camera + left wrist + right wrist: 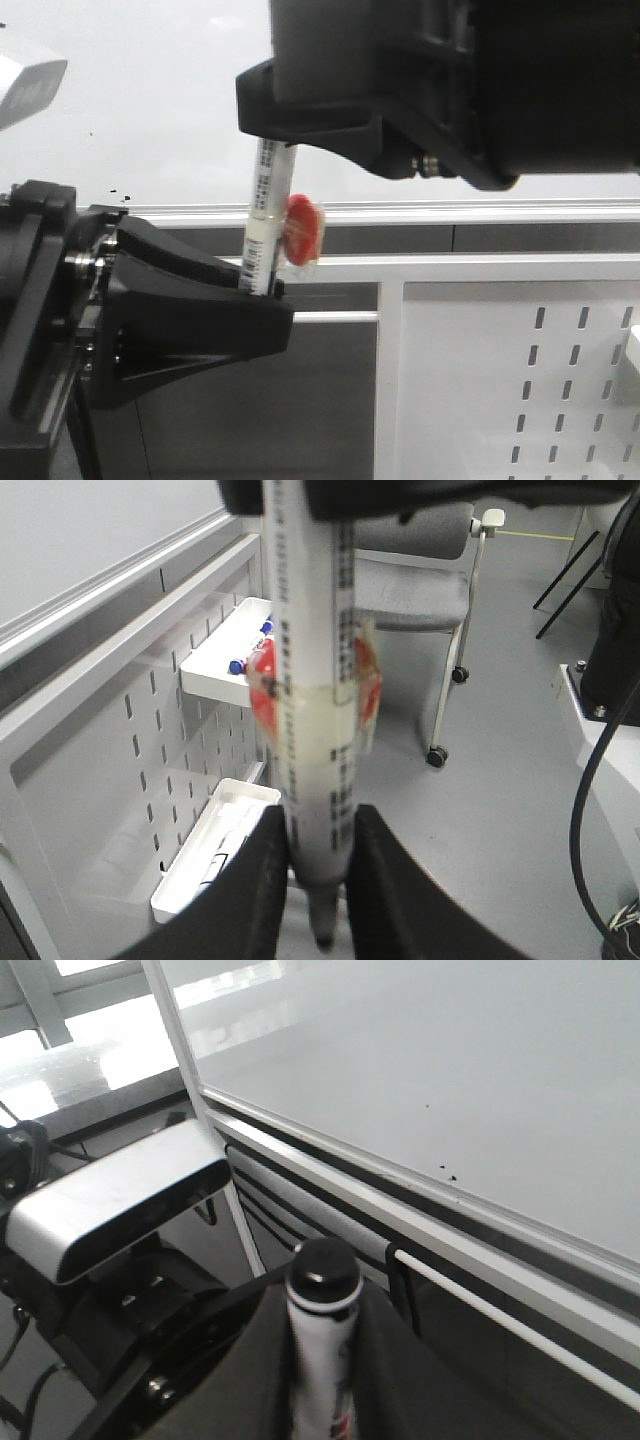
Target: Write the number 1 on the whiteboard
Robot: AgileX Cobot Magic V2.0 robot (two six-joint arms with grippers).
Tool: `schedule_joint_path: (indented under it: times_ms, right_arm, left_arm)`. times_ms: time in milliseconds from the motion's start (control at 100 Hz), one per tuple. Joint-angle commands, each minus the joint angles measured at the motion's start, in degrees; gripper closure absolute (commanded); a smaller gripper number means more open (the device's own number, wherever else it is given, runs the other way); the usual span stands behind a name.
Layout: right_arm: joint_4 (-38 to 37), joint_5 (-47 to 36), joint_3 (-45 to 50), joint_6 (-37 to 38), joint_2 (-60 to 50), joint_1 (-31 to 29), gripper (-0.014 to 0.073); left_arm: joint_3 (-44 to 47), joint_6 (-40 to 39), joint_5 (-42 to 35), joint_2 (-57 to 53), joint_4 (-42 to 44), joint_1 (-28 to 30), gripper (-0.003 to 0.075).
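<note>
A white marker [262, 235] with a red tag [303, 230] stands upright in front of the whiteboard [150, 100]. My left gripper [270, 290] is shut on its lower end, and the dark tip [325, 935] pokes out below the fingers [265, 880]. My right gripper [275, 140] comes from the right and is shut on the marker's upper end. In the right wrist view the marker's black end cap [323, 1270] sticks out between the right gripper [320, 1360] fingers, with the whiteboard [450, 1070] beyond. Only tiny ink specks [118, 195] show on the board. The number 1 is out of view.
The board's silver rail [450, 212] runs under it. Below stands a white slotted panel [520, 380] carrying two white trays [225, 650] [210, 850]. A grey chair [420, 590] is on the floor. The left arm's silver wrist camera [110, 1210] sits close beside the right gripper.
</note>
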Motion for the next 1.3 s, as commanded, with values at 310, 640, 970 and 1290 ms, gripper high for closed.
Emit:
schedule_joint_path:
  times_ms: [310, 640, 970, 1290]
  right_arm:
    - [-1.5, -5.2, -1.7, 1.3, -0.8, 0.5, 0.0655]
    - [-3.2, -4.9, -1.7, 1.2, -0.8, 0.5, 0.0655]
    - [-3.2, -2.4, -1.7, 1.2, -1.2, 0.5, 0.0655]
    - [-3.3, 0.5, -1.7, 1.2, -3.0, 0.5, 0.0655]
  left_arm:
    - [-1.2, 0.0, -12.0, -1.2, -7.7, -0.3, 0.0311]
    - [-0.8, 0.0, -12.0, -1.2, -7.1, -0.3, 0.0311]
    - [-0.2, 0.0, -12.0, -1.3, -7.1, -0.3, 0.0311]
    - [-0.2, 0.0, -12.0, -1.3, -8.0, -0.3, 0.0310]
